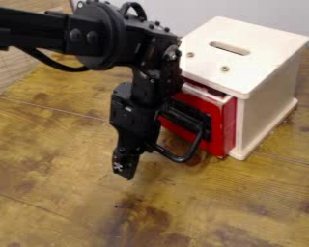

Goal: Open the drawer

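Note:
The drawer (211, 123) has a red front with a black plate and sits in a cream-white cube box (254, 68). It sticks out a little from the box. Its big black loop handle (183, 145) reaches out toward the front left. My gripper (124, 166) hangs from the black arm (80, 39), pointing down just left of the loop handle, close above the table. Its fingers look close together with nothing seen between them. The arm hides the left part of the drawer front.
The wooden table (67, 203) is worn and stained. The box top has a slot (230, 45) and two small dark dots. A pale strip of another surface shows at the far left edge (3, 68).

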`<act>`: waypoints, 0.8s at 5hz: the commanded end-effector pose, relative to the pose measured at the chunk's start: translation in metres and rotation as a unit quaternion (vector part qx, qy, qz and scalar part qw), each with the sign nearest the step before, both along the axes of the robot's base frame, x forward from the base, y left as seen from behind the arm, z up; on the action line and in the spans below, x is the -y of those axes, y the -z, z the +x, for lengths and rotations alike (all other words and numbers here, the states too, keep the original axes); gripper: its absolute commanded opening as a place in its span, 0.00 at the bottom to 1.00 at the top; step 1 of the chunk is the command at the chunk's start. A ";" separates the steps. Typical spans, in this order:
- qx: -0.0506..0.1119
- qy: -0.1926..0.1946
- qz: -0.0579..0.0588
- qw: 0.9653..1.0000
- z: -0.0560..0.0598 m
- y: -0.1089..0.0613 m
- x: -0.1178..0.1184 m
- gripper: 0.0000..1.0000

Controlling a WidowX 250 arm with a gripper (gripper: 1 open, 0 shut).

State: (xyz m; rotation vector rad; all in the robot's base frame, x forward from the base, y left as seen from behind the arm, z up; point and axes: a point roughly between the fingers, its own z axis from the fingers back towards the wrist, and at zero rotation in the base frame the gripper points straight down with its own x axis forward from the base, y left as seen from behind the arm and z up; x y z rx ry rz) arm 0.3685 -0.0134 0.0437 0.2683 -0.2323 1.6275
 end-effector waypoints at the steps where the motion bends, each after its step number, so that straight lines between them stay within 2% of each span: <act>1: 0.032 -0.046 0.025 0.998 0.010 -0.020 -0.031 1.00; 2: 0.030 -0.053 0.027 0.998 0.010 -0.021 -0.033 1.00; 3: 0.028 -0.059 0.028 0.997 0.010 -0.021 -0.035 0.00; 4: 0.027 -0.065 0.029 0.997 0.010 -0.021 -0.037 0.00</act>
